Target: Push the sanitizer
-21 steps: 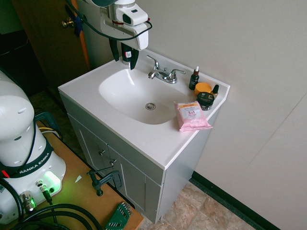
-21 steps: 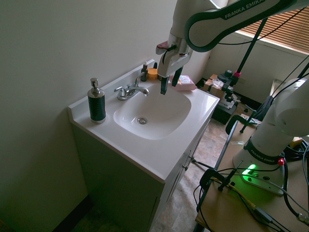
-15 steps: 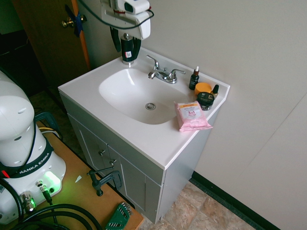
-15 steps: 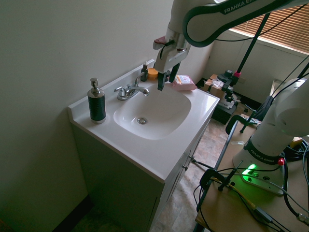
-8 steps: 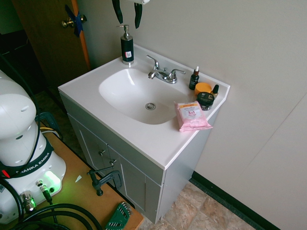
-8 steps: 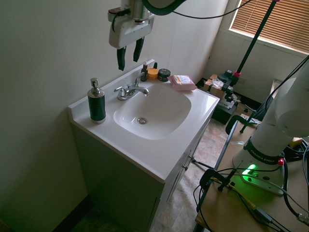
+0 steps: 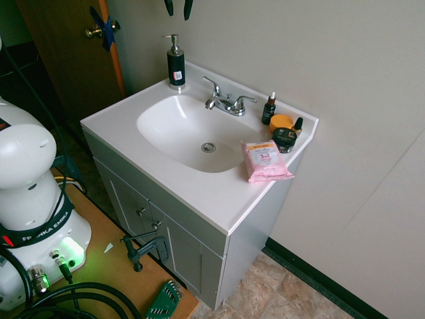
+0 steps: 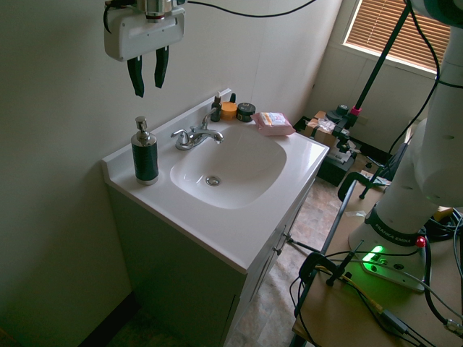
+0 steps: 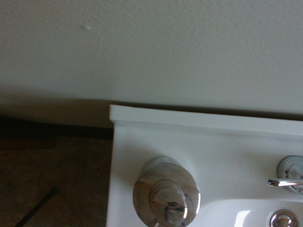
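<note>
Moved since earlier frame: pincer (image 8: 150, 75), across toward the sanitizer (image 8: 145, 153). Counted: one sanitizer, upright on the counter (image 8: 211, 244) near its back corner; one faucet (image 8: 197, 136); one dropper bottle (image 7: 269, 108); one pink packet (image 7: 265, 161). Pincer's two fingers apart, above the sanitizer, holding and touching nothing.

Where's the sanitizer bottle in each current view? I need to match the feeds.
First exterior: sanitizer bottle, upper left, behind the sink.
Second exterior: left, on the counter's near corner.
Wrist: bottom, just right of centre, seen from above.
Shared landmark: the faucet.
</note>
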Available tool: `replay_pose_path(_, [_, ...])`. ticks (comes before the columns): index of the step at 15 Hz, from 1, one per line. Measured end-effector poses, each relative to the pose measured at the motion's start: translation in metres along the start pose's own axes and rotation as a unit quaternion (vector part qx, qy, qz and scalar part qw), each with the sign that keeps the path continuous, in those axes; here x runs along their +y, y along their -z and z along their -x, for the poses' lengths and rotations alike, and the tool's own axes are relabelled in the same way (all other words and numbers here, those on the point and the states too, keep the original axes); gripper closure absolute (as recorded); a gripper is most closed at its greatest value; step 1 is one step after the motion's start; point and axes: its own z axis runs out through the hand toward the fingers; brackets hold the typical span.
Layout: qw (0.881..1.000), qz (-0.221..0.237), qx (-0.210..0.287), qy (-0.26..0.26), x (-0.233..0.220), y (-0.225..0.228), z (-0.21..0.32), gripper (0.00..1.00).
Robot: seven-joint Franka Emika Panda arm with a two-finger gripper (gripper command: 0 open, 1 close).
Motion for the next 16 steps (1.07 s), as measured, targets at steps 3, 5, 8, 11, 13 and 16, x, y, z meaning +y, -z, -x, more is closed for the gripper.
replay_pose_path(3, [1.0, 0.004, -0.003, 0.005, -0.01, -0.003, 0.008, 1.0])
replay_pose_path(5, [1.0, 0.007, -0.004, 0.005, -0.011, -0.007, 0.009, 1.0])
replay_pose_path(8, [1.0, 0.014, -0.007, 0.003, -0.011, -0.016, 0.006, 1.0])
replay_pose_path(11, [1.0, 0.023, -0.013, 0.004, -0.014, -0.03, 0.01, 1.0])
replay_pose_path(13, [1.0, 0.027, -0.016, 0.003, -0.018, -0.037, 0.014, 1.0])
replay_pose_path(16, [0.999, 0.032, -0.019, 0.002, -0.02, -0.045, 0.016, 1.0])
